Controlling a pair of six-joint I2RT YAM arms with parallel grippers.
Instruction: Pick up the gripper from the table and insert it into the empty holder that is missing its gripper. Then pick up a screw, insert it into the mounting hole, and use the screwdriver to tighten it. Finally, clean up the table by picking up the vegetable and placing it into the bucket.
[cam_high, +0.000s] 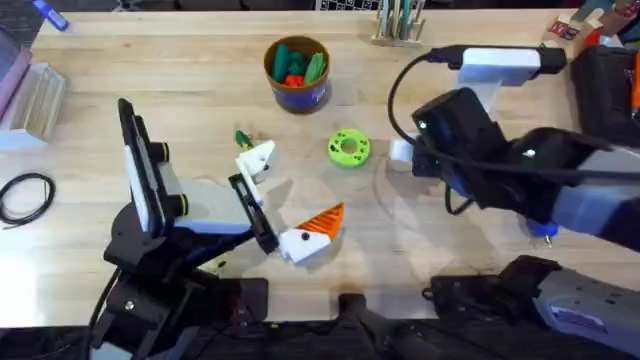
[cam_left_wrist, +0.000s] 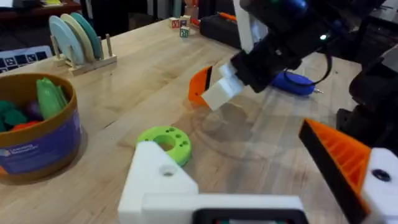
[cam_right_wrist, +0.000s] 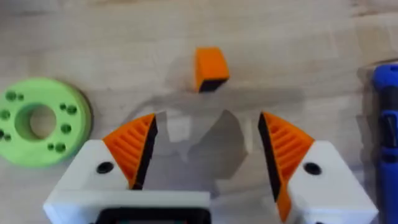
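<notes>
Right wrist: right claw (cam_right_wrist: 208, 155) wide open, empty, orange gripper (cam_right_wrist: 210, 68) beyond, blunt end facing fingers

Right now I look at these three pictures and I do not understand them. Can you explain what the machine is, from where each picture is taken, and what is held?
These are two robot arms at a wooden table. One picture looks down from above. The other two come from a small camera on each arm's wrist, so each shows its own tool at the bottom.

The left tool is open. One of its white fingers has an orange ribbed pad and the other finger is bare. The right tool has both pads and is open above a loose orange pad lying on the table.

Also on the table are a green disc with holes, a blue screwdriver, a small green toy vegetable and a bucket with toy vegetables in it.

Neither tool holds anything.
</notes>
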